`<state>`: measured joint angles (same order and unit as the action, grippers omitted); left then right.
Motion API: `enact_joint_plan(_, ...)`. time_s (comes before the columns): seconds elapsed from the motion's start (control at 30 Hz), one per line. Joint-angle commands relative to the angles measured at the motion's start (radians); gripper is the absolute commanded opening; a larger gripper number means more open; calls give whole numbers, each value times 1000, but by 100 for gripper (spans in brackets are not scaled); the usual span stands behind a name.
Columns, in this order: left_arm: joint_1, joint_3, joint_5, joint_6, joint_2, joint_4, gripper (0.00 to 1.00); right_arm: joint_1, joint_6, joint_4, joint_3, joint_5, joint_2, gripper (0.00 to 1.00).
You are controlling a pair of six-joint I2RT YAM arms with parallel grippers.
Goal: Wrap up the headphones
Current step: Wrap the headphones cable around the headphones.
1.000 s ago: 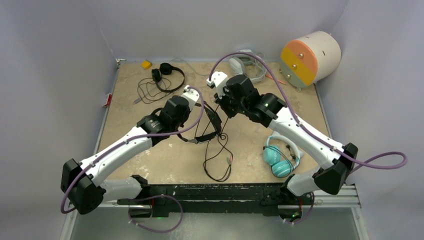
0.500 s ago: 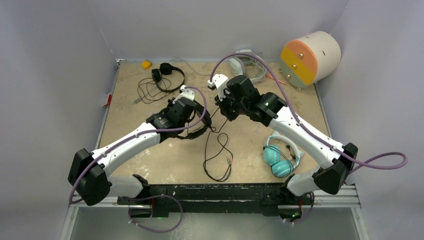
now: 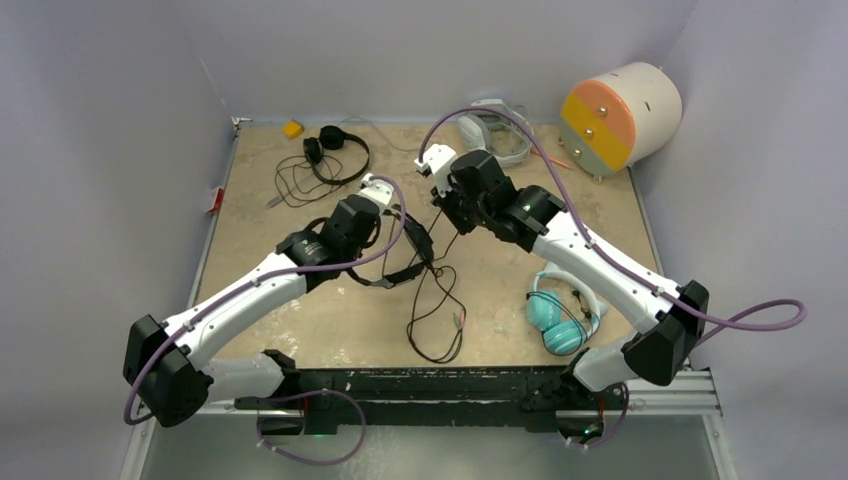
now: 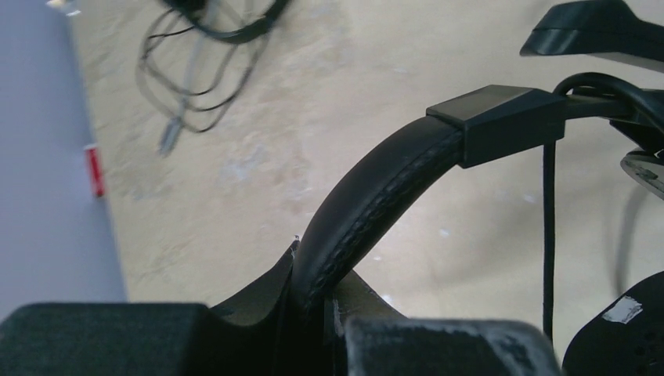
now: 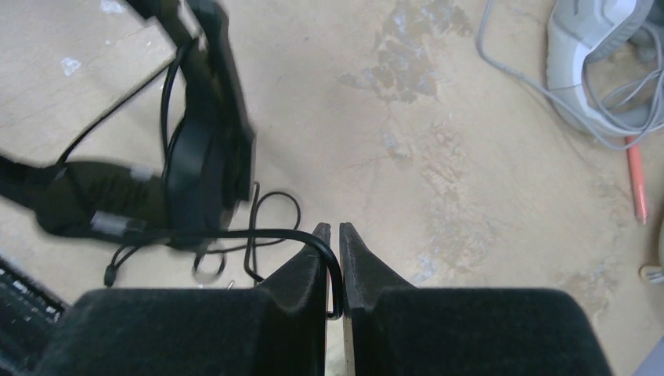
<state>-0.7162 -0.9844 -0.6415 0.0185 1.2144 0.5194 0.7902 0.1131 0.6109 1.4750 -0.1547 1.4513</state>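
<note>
Mid-table, left gripper [image 4: 313, 304] clamped on headphones band [image 4: 376, 196], right gripper [image 5: 334, 235] pinching cord [image 5: 235, 233]: keep cord taut while looping.

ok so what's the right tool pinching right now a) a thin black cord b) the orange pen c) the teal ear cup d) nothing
a, in the right wrist view the right tool is shut on the thin black cord running from the black headphones
</note>
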Motion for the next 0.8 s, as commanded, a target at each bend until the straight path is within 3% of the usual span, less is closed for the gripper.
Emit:
enact_joint_plan(0.0, -2, 19, 366, -129, -96, 14, 0, -16, 95, -152, 1, -81, 18, 10)
enact_joint_plan(0.17, -2, 78, 586, -184, -148, -32, 0, -28, 125, -213, 12, 14, 55, 10)
enact_joint_plan(0.43, -2, 86, 881, -208, -101, -40, 0, -73, 121, -300, -41, 112, 43, 10)
enact_joint_plan(0.63, 0, 65, 888, -161, -104, -56, 0, -165, 66, -359, -115, 252, 34, 10)
enact_joint_plan(0.77, 4, 69, 808, -86, -116, -80, 0, -217, 5, -446, -220, 362, 4, 10)
